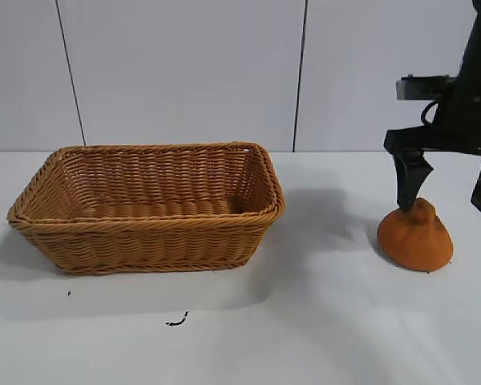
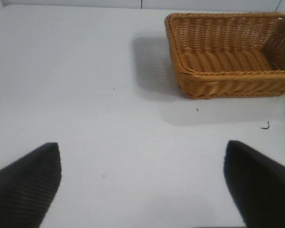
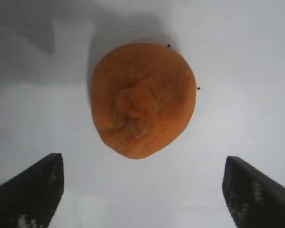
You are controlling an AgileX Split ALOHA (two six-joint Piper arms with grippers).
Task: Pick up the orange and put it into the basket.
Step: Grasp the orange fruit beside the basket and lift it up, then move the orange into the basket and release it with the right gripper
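Note:
The orange (image 1: 415, 236) sits upright on the white table at the right, knob on top. It also shows in the right wrist view (image 3: 143, 99), seen from above. My right gripper (image 1: 447, 195) hangs open just above and slightly behind it, one finger (image 1: 408, 180) next to the knob; in the right wrist view the gripper (image 3: 142, 178) is spread wide and holds nothing. The wicker basket (image 1: 40, 192) stands empty at the left of the table, also in the left wrist view (image 2: 173, 28). My left gripper (image 2: 142, 166) is open over bare table, not seen in the exterior view.
A small dark scrap (image 1: 176, 321) lies on the table in front of the basket, also in the left wrist view (image 2: 265, 126). A grey panelled wall (image 1: 184, 72) runs behind the table. Bare tabletop lies between the basket and the orange.

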